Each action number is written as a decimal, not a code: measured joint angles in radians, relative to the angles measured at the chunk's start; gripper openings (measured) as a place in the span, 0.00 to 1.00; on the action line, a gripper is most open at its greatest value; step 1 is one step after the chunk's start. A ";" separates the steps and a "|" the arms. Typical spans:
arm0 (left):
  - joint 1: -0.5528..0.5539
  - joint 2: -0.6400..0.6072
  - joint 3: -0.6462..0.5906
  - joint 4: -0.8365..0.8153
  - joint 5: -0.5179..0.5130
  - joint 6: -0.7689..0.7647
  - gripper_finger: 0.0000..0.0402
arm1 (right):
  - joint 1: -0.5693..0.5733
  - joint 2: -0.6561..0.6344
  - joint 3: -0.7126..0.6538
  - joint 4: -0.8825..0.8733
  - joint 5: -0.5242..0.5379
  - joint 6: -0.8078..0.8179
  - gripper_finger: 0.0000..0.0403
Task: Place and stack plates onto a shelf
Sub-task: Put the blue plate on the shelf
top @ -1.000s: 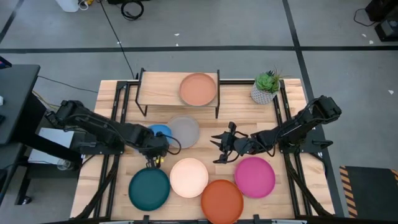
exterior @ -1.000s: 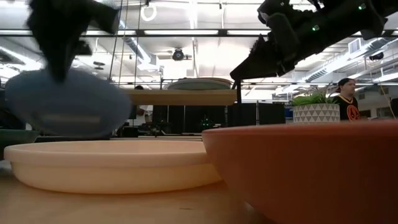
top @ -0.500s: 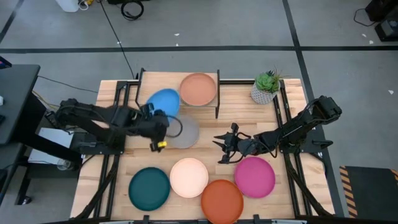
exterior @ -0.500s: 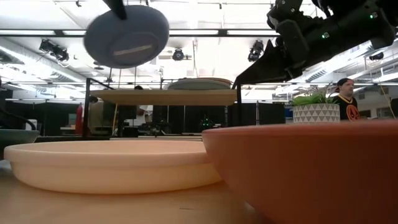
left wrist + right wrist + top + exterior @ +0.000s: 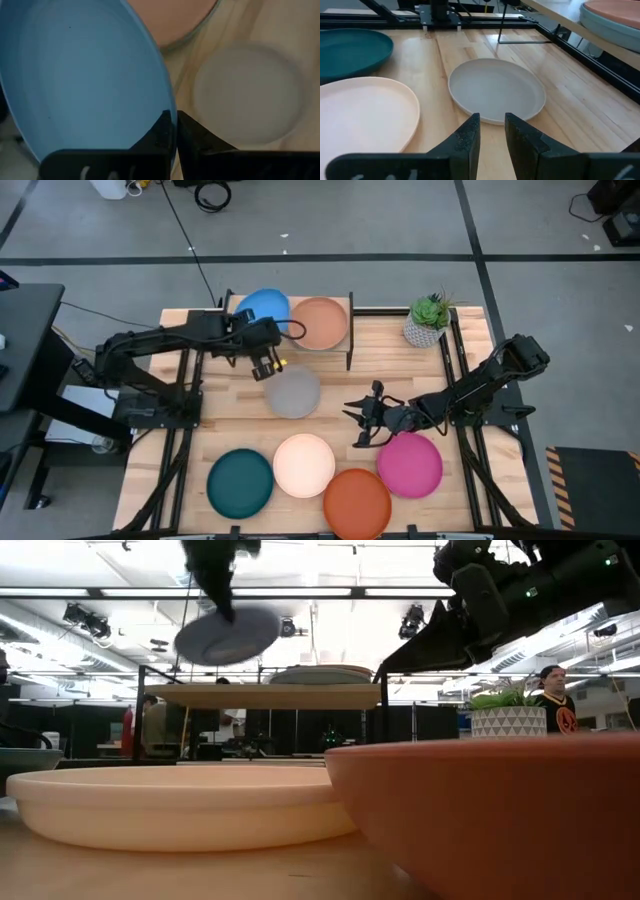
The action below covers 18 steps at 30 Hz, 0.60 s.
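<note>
Plates are the job: a round, plain blue plate [image 5: 264, 307] hangs pinched by its rim in the left hand [image 5: 268, 358], tilted above the bare left half of the low wooden shelf [image 5: 245, 330], probably to clear the edge beside the peach plate [image 5: 319, 323]. The right hand [image 5: 364, 425], fingers narrowly parted, waits over the tabletop [image 5: 470, 470] near the magenta plate [image 5: 410, 463].

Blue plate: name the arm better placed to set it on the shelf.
Left. The left gripper is shut on the blue plate, which hangs over the shelf beside the peach plate. The right gripper hovers low near the magenta plate, holding nothing.
</note>
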 joint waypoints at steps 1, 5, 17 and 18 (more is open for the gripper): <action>0.016 0.002 -0.025 -0.014 0.000 0.014 0.04 | 0.002 0.000 0.000 -0.002 0.000 0.000 0.24; 0.051 0.000 -0.087 -0.013 -0.003 0.041 0.04 | 0.005 0.000 0.000 0.003 0.001 -0.004 0.24; 0.069 0.000 -0.119 -0.032 0.076 0.119 0.07 | 0.004 0.000 0.000 0.009 0.000 -0.005 0.24; 0.069 0.000 -0.119 -0.032 0.063 0.113 0.08 | 0.004 0.000 0.000 0.009 0.000 -0.005 0.24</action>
